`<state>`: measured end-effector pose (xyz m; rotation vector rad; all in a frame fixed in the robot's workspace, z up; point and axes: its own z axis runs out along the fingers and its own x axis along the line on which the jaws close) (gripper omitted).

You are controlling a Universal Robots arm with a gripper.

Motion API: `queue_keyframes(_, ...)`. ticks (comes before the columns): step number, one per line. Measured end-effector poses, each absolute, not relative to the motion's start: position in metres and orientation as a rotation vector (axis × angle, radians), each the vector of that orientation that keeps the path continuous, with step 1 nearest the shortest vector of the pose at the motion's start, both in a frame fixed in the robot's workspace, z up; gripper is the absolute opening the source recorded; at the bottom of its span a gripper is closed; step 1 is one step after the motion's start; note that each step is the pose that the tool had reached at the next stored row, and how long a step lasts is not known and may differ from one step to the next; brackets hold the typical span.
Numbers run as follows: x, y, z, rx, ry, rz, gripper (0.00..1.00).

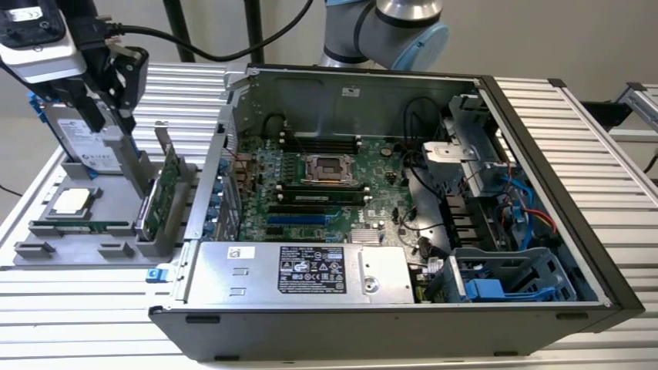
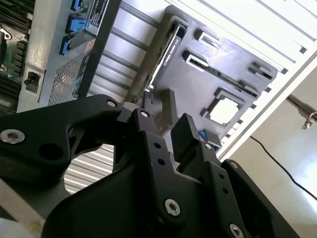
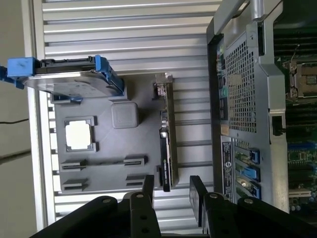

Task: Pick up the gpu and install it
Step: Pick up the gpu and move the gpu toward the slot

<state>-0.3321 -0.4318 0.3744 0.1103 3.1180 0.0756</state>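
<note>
Computer case (image 1: 360, 324) lies open in the exterior view; at its nine o'clock one gpu (image 1: 165, 193) stands on edge in one grey tray (image 1: 62, 258), gripper (image 1: 115, 96) at the gpu's eleven o'clock. Both wrist views: two fingers (image 3: 148, 193) apart, empty, gpu just beyond.

Open PC case (image 1: 360, 335) w/ mobo (image 1: 383, 197); HDD (image 1: 88, 137), CPU (image 1: 74, 202) on grey tray (image 1: 62, 256).

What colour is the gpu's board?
Green; shows best in the exterior view, on the gpu standing in the grey tray.
</note>
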Motion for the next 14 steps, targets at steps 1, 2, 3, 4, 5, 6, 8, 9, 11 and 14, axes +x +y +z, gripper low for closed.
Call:
queue_keyframes(1,-0.3321,-0.4318,0.3739,0.11,3.118,0.076,1.0)
queue_keyframes(2,-0.3321,-0.4318,0.3734,0.11,3.118,0.076,1.0)
queue_keyframes(3,-0.3321,-0.4318,0.3728,0.11,3.118,0.076,1.0)
queue_keyframes(4,-0.3321,-0.4318,0.3724,0.11,3.118,0.076,1.0)
queue_keyframes(5,-0.3321,-0.4318,0.3719,0.11,3.118,0.076,1.0)
queue_keyframes(6,-0.3321,-0.4318,0.3714,0.11,3.118,0.076,1.0)
queue_keyframes(8,-0.3321,-0.4318,0.3703,0.11,3.118,0.076,1.0)
queue_keyframes(9,-0.3321,-0.4318,0.3698,0.11,3.118,0.076,1.0)
queue_keyframes(11,-0.3321,-0.4318,0.3689,0.11,3.118,0.076,1.0)
queue_keyframes(14,-0.3321,-0.4318,0.367,0.11,3.118,0.076,1.0)
